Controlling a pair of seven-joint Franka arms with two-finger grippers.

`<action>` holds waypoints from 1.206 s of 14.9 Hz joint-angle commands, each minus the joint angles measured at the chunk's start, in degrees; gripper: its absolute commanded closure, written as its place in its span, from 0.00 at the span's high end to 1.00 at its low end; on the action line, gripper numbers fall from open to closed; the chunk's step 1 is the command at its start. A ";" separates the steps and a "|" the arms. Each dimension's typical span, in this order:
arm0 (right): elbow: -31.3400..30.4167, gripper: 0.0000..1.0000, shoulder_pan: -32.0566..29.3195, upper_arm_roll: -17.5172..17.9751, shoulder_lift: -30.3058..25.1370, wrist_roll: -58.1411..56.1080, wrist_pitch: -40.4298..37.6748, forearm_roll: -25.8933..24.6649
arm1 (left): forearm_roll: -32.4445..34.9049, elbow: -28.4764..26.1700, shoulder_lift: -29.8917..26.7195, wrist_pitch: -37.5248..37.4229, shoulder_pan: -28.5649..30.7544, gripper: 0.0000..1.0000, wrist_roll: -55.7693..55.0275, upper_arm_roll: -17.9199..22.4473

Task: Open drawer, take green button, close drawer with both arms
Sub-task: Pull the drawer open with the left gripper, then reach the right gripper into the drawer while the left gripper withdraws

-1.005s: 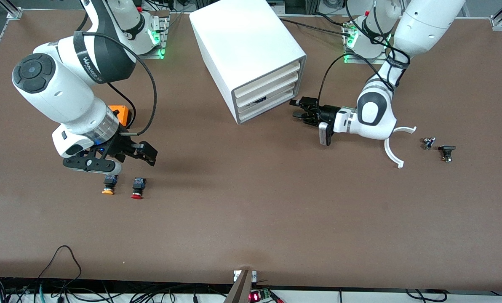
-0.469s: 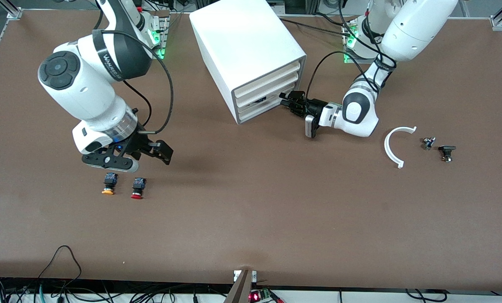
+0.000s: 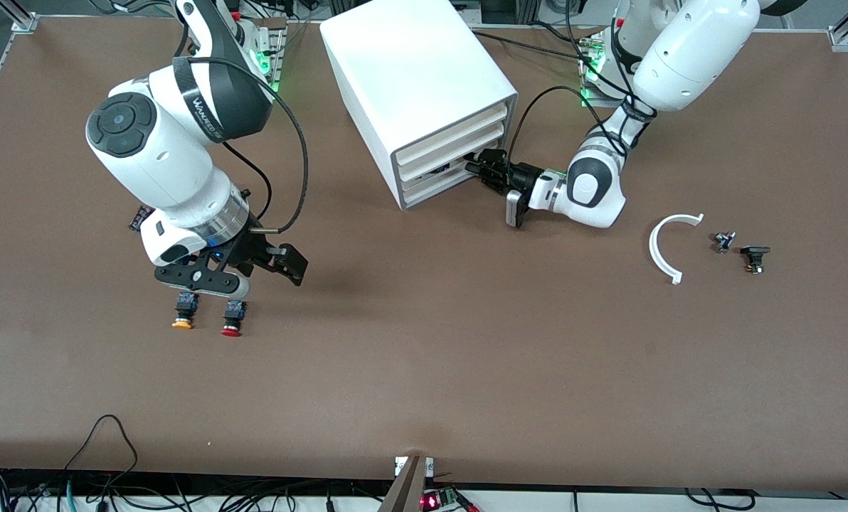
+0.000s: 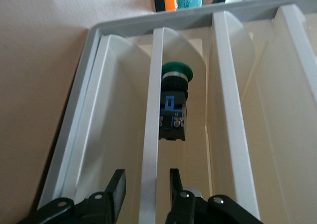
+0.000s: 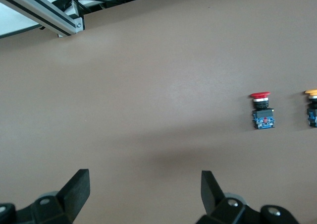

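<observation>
The white cabinet (image 3: 417,64) stands at the middle of the table, its four drawers pushed in. The bottommost drawer (image 3: 444,183) shows its flat front as a white rib in the left wrist view (image 4: 151,110). The green-capped button (image 4: 174,102) lies inside the second drawer from the bottom, just past the front. My left gripper (image 3: 475,165) is at the drawer fronts, open, its fingers (image 4: 118,184) on either side of the drawer's front edge with a gap each side (image 4: 146,177). My right gripper (image 3: 282,260) is open and empty (image 5: 144,182), over the table near two other buttons.
A red-capped button (image 3: 232,318) and a yellow-capped button (image 3: 183,313) lie under the right arm's hand; both show in the right wrist view (image 5: 262,110) (image 5: 312,107). A white curved piece (image 3: 669,245) and two small dark parts (image 3: 724,242) (image 3: 755,257) lie toward the left arm's end.
My left gripper has moved in from beside the cabinet until its fingers straddle the front of the second drawer from the bottom. The right arm has swung toward the cabinet, its gripper staying open.
</observation>
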 commanded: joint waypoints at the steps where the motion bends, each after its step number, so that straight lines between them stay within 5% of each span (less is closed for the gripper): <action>1: 4.38 0.99 2.04 -0.47 2.81 5.00 -0.32 0.00 | -2.82 -1.42 0.56 0.55 -0.30 0.18 4.78 -0.31; 2: 5.17 0.99 2.66 -0.38 3.34 7.46 -0.32 0.00 | -2.99 -1.50 0.91 0.46 -0.21 0.00 4.88 -0.31; 9: 10.96 0.99 6.09 -0.47 7.64 15.45 -0.14 0.00 | -1.51 1.91 0.83 0.02 2.77 0.00 3.56 0.48; 14: 19.32 0.99 8.72 -0.47 13.53 25.84 0.56 0.00 | 9.90 11.05 1.36 0.20 3.57 0.00 -7.32 4.60; 18: 19.77 0.99 10.04 -0.47 14.59 31.63 3.63 0.09 | 12.55 16.67 4.68 0.11 6.46 0.00 -9.19 4.96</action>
